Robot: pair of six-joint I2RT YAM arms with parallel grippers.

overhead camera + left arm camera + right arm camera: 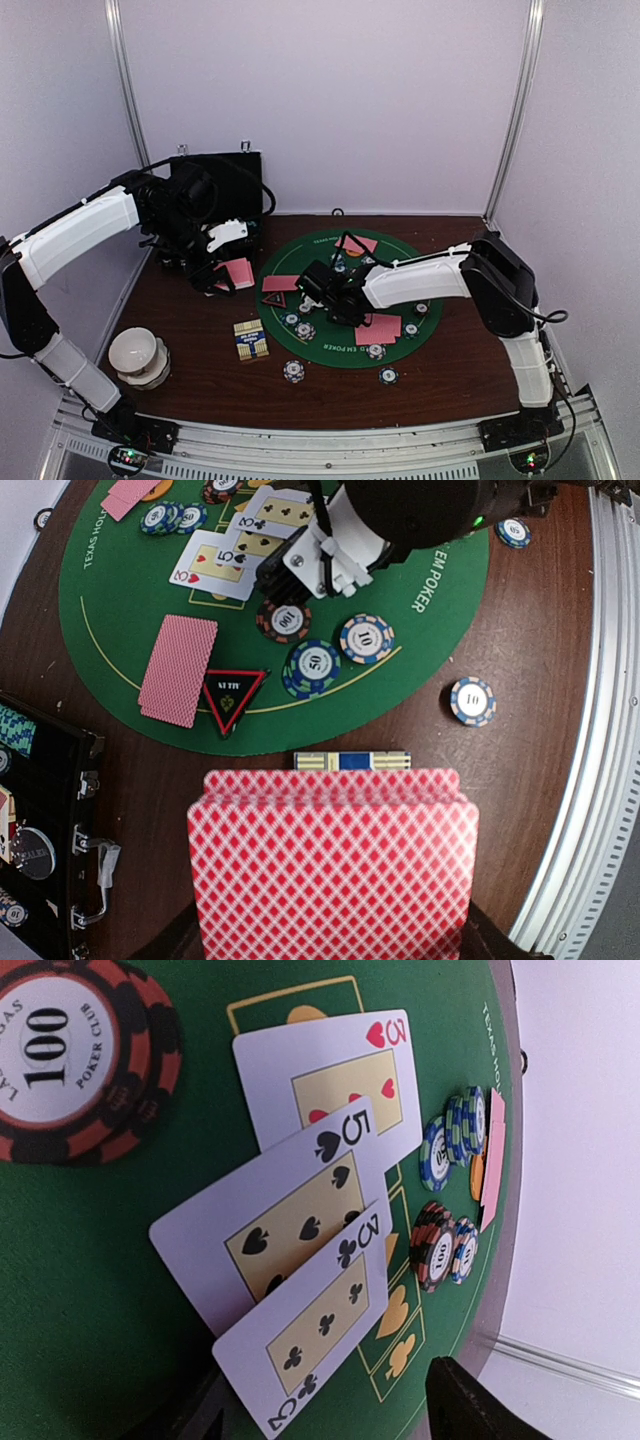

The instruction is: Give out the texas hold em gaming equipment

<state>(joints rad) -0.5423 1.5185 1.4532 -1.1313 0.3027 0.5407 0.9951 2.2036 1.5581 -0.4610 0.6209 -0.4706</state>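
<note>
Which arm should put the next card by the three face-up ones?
Probably the right. Its claw hangs open and empty right over the face-up cards on the green mat. The left claw, beside the mat, is busy gripping the pink-backed deck.

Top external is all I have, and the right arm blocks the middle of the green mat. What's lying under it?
Observer: Three face-up cards, fanned and overlapping: three of hearts, five of spades, three of clubs.
Operator: And on the left, anything held?
Observer: Yes, the left gripper is shut on a stack of pink-backed cards, backs facing its camera.
Operator: Any chip value readable near the fan?
Observer: The black-and-red chip just beside it reads 100.
</note>
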